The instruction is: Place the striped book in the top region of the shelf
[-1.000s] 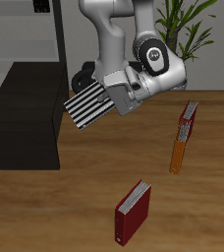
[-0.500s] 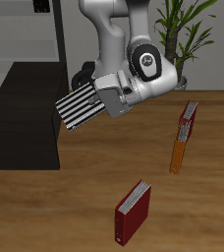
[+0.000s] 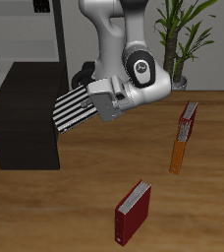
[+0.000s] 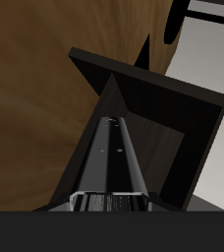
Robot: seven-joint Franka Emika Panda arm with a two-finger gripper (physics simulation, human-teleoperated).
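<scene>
My gripper is shut on the striped book, black and white stripes, held flat and slightly tilted in the air. The book's far end is at the open front of the matte black shelf that stands on the table. In the wrist view the book's dark grey edge runs out from the gripper towards the black shelf, whose top and open front show. I cannot tell whether the book touches the shelf.
A dark red book stands near the table's front edge. An orange book and another dark red book stand together farther back. A pale grey open rack and a plant are behind.
My gripper has carried the striped book sideways towards the black shelf. The book's end is now at the shelf's open front. The other books have not moved.
</scene>
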